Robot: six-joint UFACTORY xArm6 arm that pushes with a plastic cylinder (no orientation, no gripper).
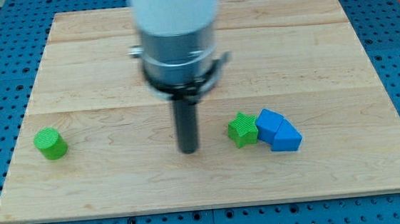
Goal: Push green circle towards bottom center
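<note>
My tip [189, 150], the blunt end of a smooth dark rod, rests on the pale wooden board [348, 172], touching no block. The ribbed green cylinder [50, 144] sits well off toward the view's left. Near my right, a green star [242, 130] touches one of two blue blocks [278, 131].

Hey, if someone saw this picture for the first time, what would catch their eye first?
Probably the big white and grey arm coming down from the view's top, ending in a dark rod with my tip on the wooden board. Next, the green circle alone at the view's left, and the green star touching the blue block right of my tip.
</note>
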